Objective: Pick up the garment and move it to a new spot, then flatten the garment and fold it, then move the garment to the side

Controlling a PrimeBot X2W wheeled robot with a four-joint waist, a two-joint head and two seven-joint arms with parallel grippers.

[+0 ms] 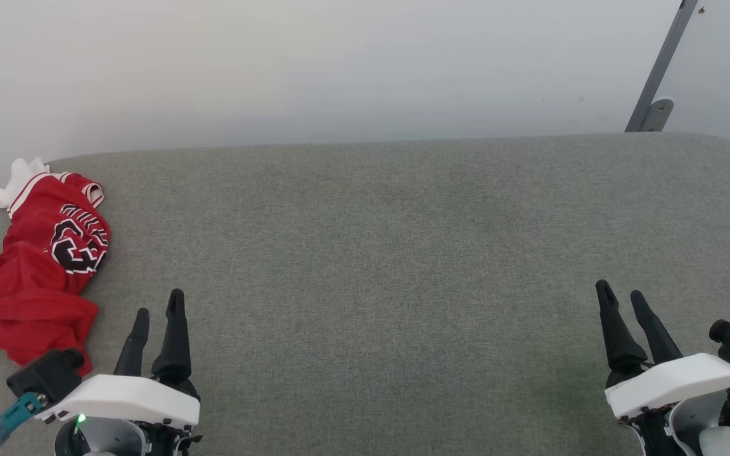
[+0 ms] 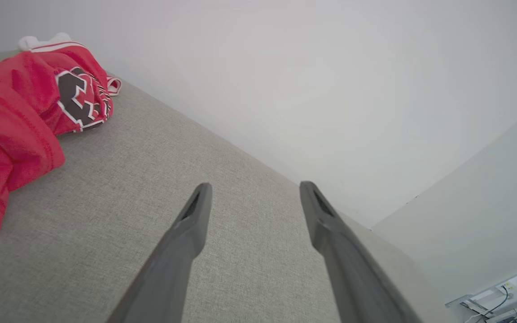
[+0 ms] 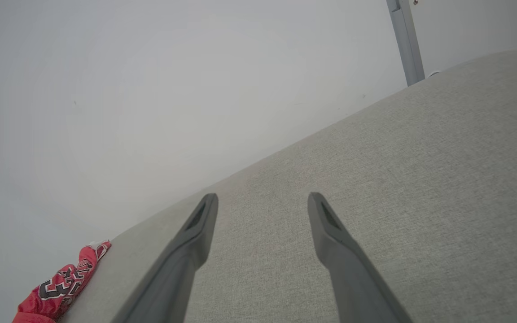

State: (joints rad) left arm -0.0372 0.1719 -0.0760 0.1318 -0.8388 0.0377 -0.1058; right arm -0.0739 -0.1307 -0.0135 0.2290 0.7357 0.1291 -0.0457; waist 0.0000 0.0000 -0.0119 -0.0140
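Observation:
The garment (image 1: 35, 266) is a red jersey with white trim and black lettering, lying crumpled at the far left of the grey padded table (image 1: 377, 253). Part of it hangs toward the table's left edge. My left gripper (image 1: 159, 303) hovers open at the lower left, just right of the garment and apart from it. In the left wrist view the garment (image 2: 20, 112) lies to the upper left of the open left gripper (image 2: 255, 190). My right gripper (image 1: 618, 290) stands open at the lower right, far from the garment. The right wrist view has the garment (image 3: 59, 287) at its bottom left, beyond the right gripper (image 3: 263, 201).
A white wall (image 1: 339, 63) rises right behind the table's far edge. A grey metal post (image 1: 659, 69) with a bracket stands at the back right. The table's corners are rounded.

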